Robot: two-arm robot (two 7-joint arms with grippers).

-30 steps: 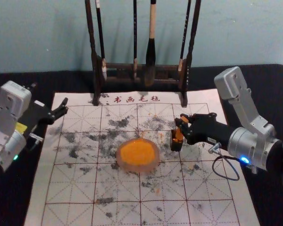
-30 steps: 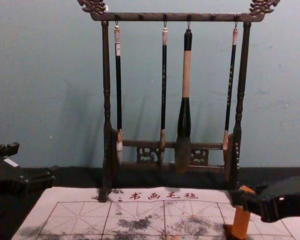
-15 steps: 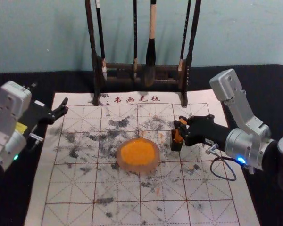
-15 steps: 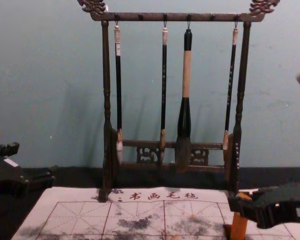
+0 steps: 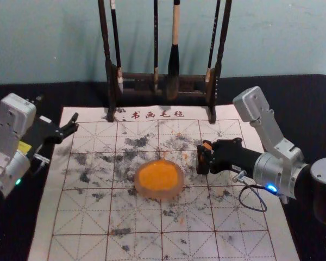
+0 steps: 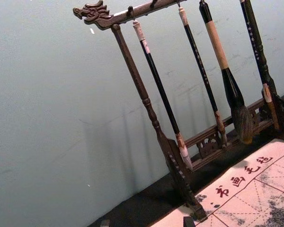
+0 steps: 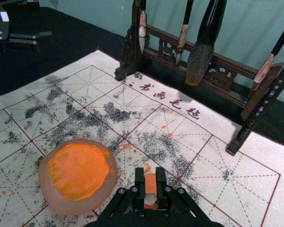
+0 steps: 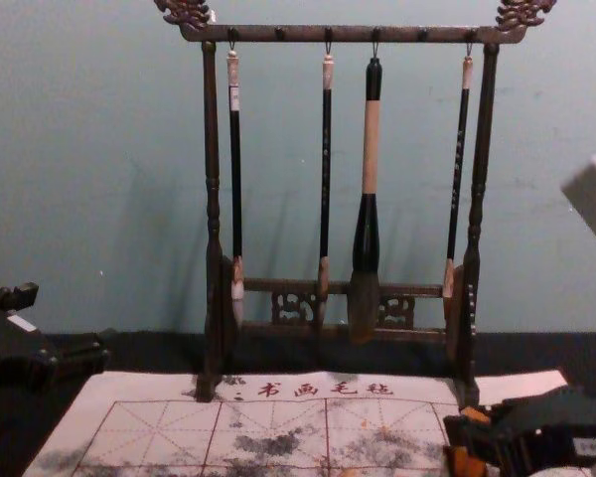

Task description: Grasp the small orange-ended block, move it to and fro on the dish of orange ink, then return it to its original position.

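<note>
My right gripper (image 5: pixel 204 154) is low over the mat's right part, at a small dark holder (image 5: pixel 202 169), shut on the orange-ended block (image 5: pixel 207 145). In the right wrist view the gripper (image 7: pixel 151 181) has one finger against each side of the block (image 7: pixel 150 184). The block's lower part (image 8: pixel 465 463) shows orange below the fingers in the chest view; its bottom end is hidden. The round dish of orange ink (image 5: pixel 159 178) lies left of the holder. Parked at the left edge, my left gripper (image 5: pixel 74 123) is open and empty, its tips at the left wrist view's border (image 6: pixel 147 222).
A dark wooden rack (image 5: pixel 141 78) with several hanging brushes stands behind the grid-lined, ink-stained mat (image 5: pixel 136 250). Its right foot (image 5: pixel 212 115) is beyond the holder. The dark table (image 5: pixel 293 100) extends past the mat's sides.
My right gripper has come down and slightly left, sinking with the block toward the dark holder, and less of the block shows above the fingers. The left arm and the dish have stayed still.
</note>
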